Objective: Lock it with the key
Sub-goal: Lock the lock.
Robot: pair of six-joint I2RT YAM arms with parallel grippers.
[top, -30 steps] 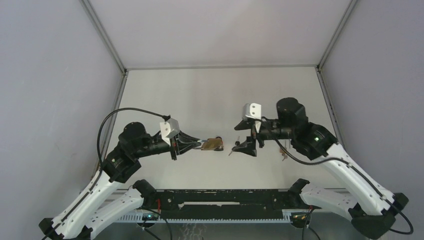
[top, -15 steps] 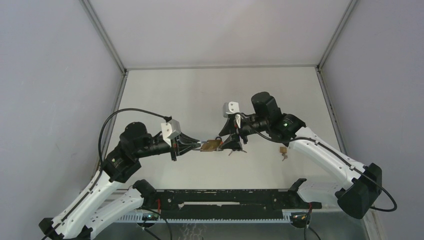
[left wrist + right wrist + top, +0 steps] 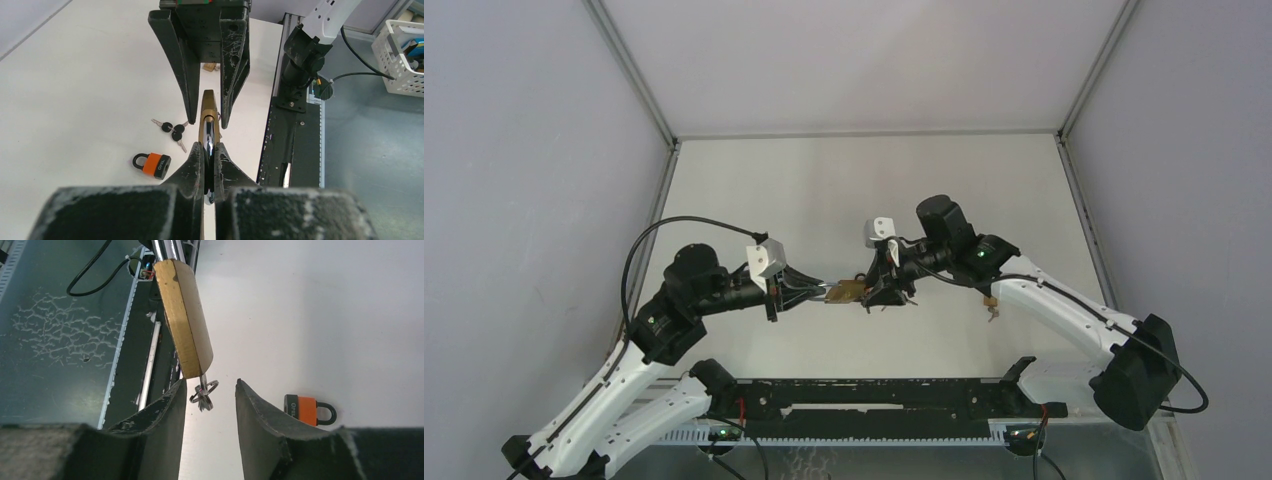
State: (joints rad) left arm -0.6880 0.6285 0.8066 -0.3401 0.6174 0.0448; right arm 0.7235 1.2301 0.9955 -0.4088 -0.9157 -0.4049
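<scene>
Mid-air, left claw (image 3: 210, 151) clenches one brass padlock (image 3: 208, 111); right claw (image 3: 210, 384) gapes round its key (image 3: 202, 398).

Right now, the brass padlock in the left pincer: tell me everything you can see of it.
The brass padlock has a flat brass-coloured metal body with rounded corners and a chrome shackle. The left pincer is shut on the shackle and holds the padlock roughly level, clear of the table. A key appears to sit in its far end, with a key ring dangling. The right pincer flanks that end, jaws open, with a gap on each side.
</scene>
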